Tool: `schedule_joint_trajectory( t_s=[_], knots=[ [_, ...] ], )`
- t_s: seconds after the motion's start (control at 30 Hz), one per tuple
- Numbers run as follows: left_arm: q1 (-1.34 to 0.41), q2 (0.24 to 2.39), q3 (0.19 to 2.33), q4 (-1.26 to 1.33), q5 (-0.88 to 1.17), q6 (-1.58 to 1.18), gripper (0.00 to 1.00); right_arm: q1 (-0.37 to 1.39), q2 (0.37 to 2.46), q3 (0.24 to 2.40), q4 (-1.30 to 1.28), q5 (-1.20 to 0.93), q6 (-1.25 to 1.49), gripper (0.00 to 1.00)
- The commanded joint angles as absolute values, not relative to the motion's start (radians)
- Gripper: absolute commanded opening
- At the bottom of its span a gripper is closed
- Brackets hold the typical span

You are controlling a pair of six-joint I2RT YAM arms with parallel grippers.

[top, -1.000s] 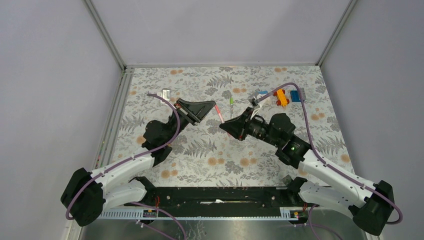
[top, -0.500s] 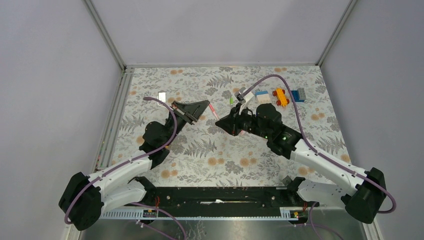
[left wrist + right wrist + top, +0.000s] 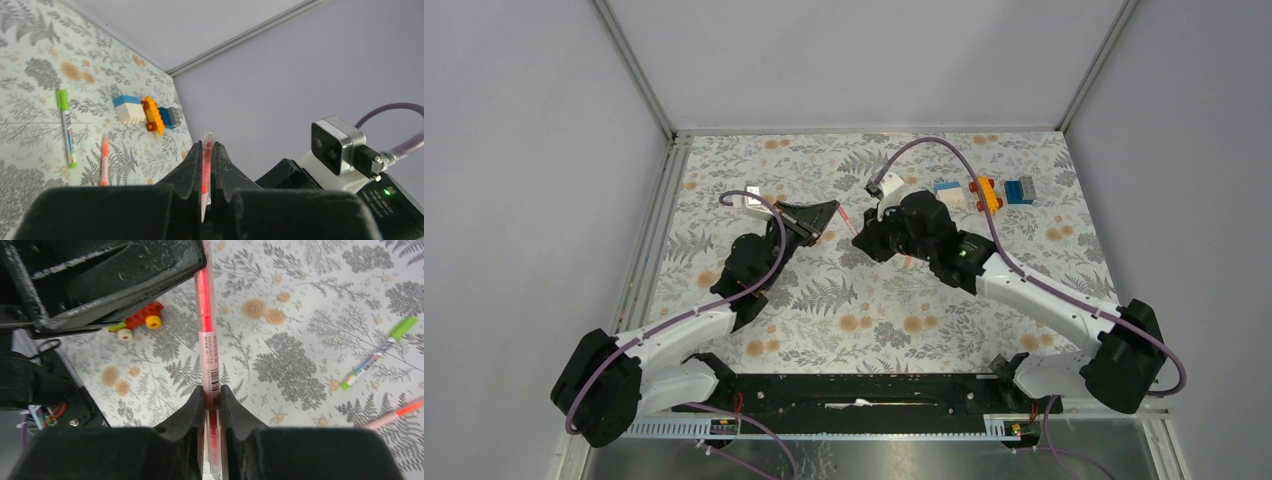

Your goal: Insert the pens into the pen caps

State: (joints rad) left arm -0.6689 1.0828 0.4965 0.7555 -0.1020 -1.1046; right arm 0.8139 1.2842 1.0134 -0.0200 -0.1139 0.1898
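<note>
Within right gripper (image 3: 212, 392), red pen (image 3: 206, 340); left gripper (image 3: 207, 150), cap (image 3: 208, 137)

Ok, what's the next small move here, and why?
Probably ease the right gripper, shut on the thin red plastic pen, slightly toward the left gripper, which pinches a matching red tube: the pen's far end reaches that gripper, so pushing along its axis should seat it.
</note>
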Motion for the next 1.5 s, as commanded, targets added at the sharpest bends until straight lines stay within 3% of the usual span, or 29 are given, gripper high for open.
schedule_joint_trajectory(
  t_s=[0.0,0.33,0.7,0.97,1.07,1.17,1.27,1.37,1.47],
  knots=[
    [-0.729,1.105,0.487,0.602,0.128,-1.189,0.0,0.8,1.332,1.159,0.216,0.139,0.149,0.0],
    [-0.73,1.095,0.506,0.522,0.134,-1.18,0.0,0.81,1.415,1.229,0.246,0.11,0.155,0.0],
    [-0.728,0.969,0.365,0.604,0.124,-1.145,0.0,0.805,1.342,1.204,0.28,-0.183,0.144,0.0],
    [-0.728,0.809,0.328,0.569,0.097,-1.063,0.01,0.804,1.21,1.1,0.265,-0.171,0.162,0.0],
    [-0.728,0.746,0.337,0.546,0.115,-0.998,0.16,0.803,1.152,1.062,0.224,-0.173,0.159,0.0],
    [-0.727,0.677,0.362,0.529,0.152,-0.922,0.49,0.804,1.087,1.012,0.182,-0.222,0.165,0.0],
    [-0.728,0.618,0.405,0.514,0.187,-0.828,0.73,0.803,1.027,0.958,0.156,-0.319,0.179,0.0],
    [-0.728,0.588,0.474,0.489,0.245,-0.744,0.85,0.803,0.969,0.907,0.135,-0.42,0.205,0.0],
    [-0.728,0.59,0.542,0.489,0.305,-0.689,0.84,0.804,0.932,0.876,0.13,-0.52,0.23,0.0]
  ],
)
